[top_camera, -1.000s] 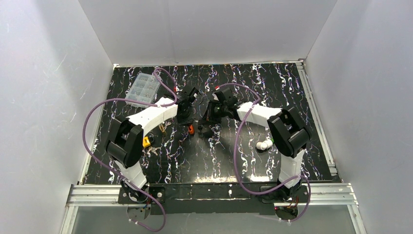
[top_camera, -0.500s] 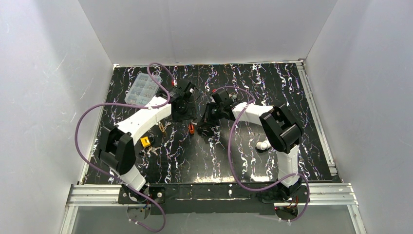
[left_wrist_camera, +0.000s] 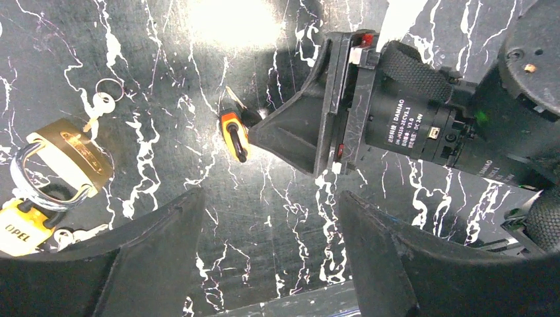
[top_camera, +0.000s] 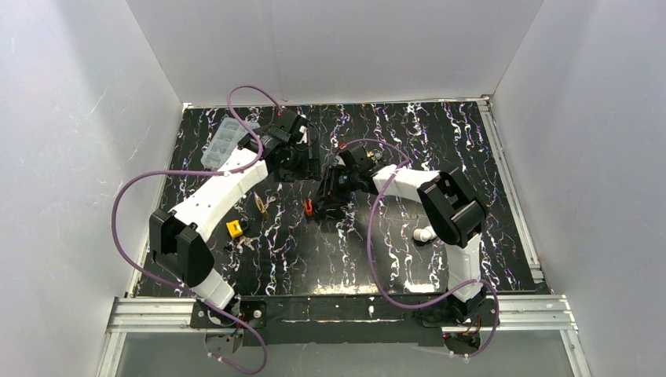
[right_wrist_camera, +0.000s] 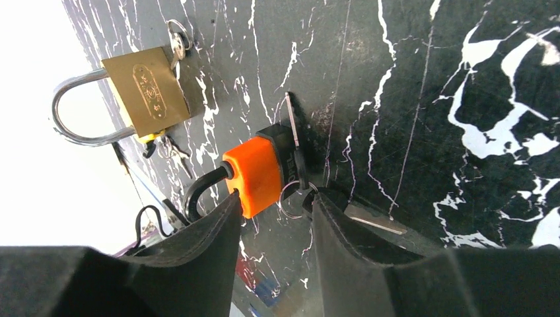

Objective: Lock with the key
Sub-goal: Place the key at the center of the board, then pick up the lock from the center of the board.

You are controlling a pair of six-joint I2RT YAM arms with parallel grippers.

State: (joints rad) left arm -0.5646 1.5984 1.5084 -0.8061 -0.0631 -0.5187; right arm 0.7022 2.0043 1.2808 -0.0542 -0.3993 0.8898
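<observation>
top: orange padlock (top_camera: 309, 206) lies mid-counter (top_camera: 471, 157) | left wrist: left gripper (left_wrist_camera: 264, 264) jaws wide, empty, well apart from padlock | right wrist: right gripper (right_wrist_camera: 272, 251) jaws parted at padlock's end, clamping nothing; key (right_wrist_camera: 294, 142) out of lock, shackle apparently closed, locking seemingly near done

Robot lab: white-walled enclosure (top_camera: 71, 118)

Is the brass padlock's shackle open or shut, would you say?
Shut: both legs of the brass padlock's shackle enter its body.
</observation>
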